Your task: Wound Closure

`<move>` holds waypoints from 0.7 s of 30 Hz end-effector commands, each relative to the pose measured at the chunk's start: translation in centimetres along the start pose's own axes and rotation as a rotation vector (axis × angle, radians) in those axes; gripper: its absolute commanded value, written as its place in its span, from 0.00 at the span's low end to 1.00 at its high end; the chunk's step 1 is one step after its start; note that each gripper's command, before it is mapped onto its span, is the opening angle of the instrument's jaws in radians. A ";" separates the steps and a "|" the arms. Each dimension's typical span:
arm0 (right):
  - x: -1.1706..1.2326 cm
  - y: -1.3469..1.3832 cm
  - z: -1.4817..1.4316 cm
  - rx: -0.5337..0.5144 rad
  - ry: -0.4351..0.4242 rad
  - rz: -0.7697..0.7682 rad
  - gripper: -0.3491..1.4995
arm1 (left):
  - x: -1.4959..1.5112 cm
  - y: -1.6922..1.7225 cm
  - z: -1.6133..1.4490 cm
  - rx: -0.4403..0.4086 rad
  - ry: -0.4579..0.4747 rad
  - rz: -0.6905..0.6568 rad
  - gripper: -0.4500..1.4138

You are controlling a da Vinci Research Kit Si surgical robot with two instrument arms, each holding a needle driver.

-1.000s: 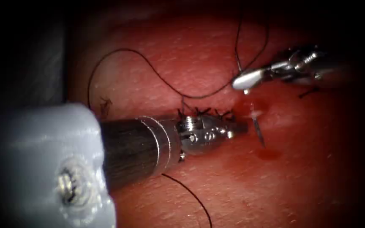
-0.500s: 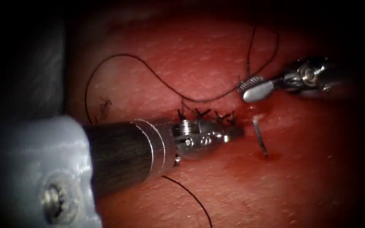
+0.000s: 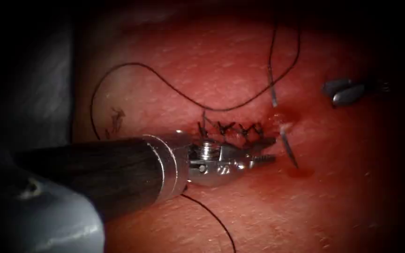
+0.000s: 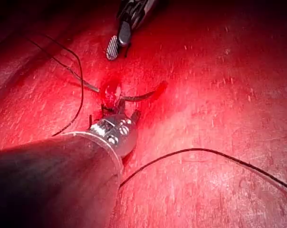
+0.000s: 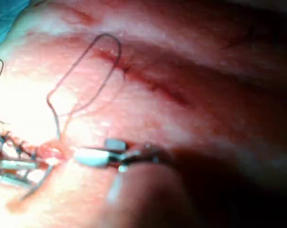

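The curved needle (image 3: pixel 288 149) sits in the tissue (image 3: pixel 240 206) at the right end of the stitched cut (image 3: pixel 233 129). Its thread end (image 3: pixel 273 93) stands up above the cut, and its point shows below. Neither tool holds it. My left tool (image 3: pixel 270 150) lies along the cut from the lower left, its jaws open just left of the needle's point and holding nothing. My right tool (image 3: pixel 332 93) hovers far to the right with open, empty jaws. The left wrist view has the needle (image 4: pixel 139 97), the left tool (image 4: pixel 127 111) and the right tool (image 4: pixel 117 42).
Black thread (image 3: pixel 165 79) runs from the needle's end in a wide loop over the tissue above the cut. Another strand (image 3: pixel 212 216) trails below the left shaft. A small pool of red fluid (image 3: pixel 299 172) lies under the needle's point. Several stitches cross the cut.
My right tool opened, let go of the needle's thread end and drew back to the right. My left tool's jaws went from shut to open beside the needle's point.
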 end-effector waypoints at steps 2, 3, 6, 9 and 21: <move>-0.12 0.08 0.11 0.002 0.011 0.001 0.79 | 0.07 0.07 0.13 0.008 0.032 0.039 0.48; -0.13 0.10 0.13 0.001 0.012 -0.001 0.78 | 0.14 0.08 0.15 0.016 0.044 0.058 0.51; -0.12 0.11 0.17 -0.001 0.018 -0.013 0.76 | 0.23 0.12 0.21 0.016 0.057 0.098 0.53; -0.12 0.11 0.20 -0.003 0.020 -0.019 0.76 | 0.23 0.15 0.23 0.012 0.066 0.116 0.53; -0.12 0.08 0.29 -0.002 0.036 -0.028 0.70 | 0.03 0.09 0.40 0.041 0.057 0.155 0.35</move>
